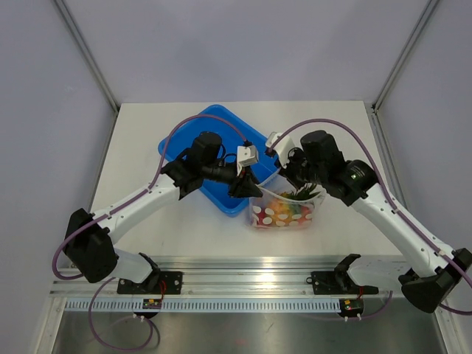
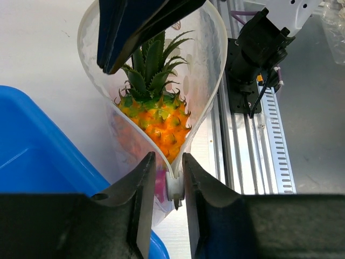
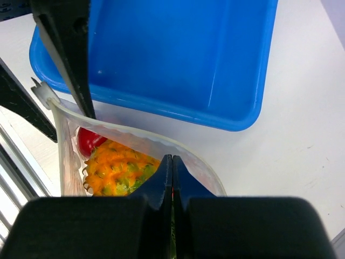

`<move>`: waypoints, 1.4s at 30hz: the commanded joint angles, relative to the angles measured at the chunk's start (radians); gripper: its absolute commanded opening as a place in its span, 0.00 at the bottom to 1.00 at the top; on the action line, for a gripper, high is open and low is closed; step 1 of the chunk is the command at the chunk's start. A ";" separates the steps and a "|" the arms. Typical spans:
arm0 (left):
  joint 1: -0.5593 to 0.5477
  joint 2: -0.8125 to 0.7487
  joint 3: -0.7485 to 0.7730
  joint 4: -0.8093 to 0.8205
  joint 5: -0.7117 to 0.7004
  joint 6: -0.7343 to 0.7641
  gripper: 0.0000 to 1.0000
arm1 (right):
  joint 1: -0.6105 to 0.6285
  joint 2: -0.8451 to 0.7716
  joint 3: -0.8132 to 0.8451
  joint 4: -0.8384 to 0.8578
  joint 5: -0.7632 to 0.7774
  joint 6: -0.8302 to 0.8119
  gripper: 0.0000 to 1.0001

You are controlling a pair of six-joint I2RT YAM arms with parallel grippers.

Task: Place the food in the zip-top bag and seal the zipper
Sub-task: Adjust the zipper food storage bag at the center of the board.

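While the bag (image 1: 284,214) stands open-mouthed on the tabletop (image 1: 310,133) beside the tray (image 3: 161,54), the left fingers (image 2: 152,167) narrowly pinch one end of the zipper (image 2: 173,183); the right fingers (image 3: 171,164) press together on nothing near the opposite rim; pineapple (image 2: 156,116) and red fruit (image 3: 89,140) sit inside.

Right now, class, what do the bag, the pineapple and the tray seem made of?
Bag: thin clear plastic film, glossy; contents show through.
Pineapple: probably moulded plastic or rubber, orange with spiky bumps.
Tray: rigid blue plastic, smooth with sheen.
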 commanded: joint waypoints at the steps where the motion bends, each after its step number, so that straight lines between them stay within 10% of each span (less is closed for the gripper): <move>1: 0.004 -0.015 0.017 0.050 0.014 -0.014 0.33 | 0.008 -0.058 -0.016 0.062 0.026 0.002 0.00; 6: 0.009 -0.037 -0.005 0.055 -0.033 -0.020 0.52 | 0.007 -0.090 -0.055 0.094 0.036 0.014 0.00; 12: 0.024 -0.058 -0.051 0.083 -0.047 -0.035 0.49 | 0.007 -0.118 -0.044 0.094 -0.046 0.067 0.02; 15: 0.033 -0.054 -0.060 0.083 -0.037 -0.046 0.42 | 0.007 -0.119 -0.016 0.044 -0.124 0.092 0.37; 18: 0.039 -0.054 -0.069 0.090 -0.030 -0.060 0.41 | 0.007 -0.106 0.002 -0.007 -0.164 0.114 0.46; 32: 0.055 -0.074 -0.120 0.190 -0.006 -0.136 0.34 | 0.007 -0.142 -0.015 -0.018 -0.232 0.170 0.48; 42: 0.056 -0.097 -0.197 0.373 -0.006 -0.248 0.03 | 0.007 -0.055 0.099 -0.056 -0.330 0.120 0.46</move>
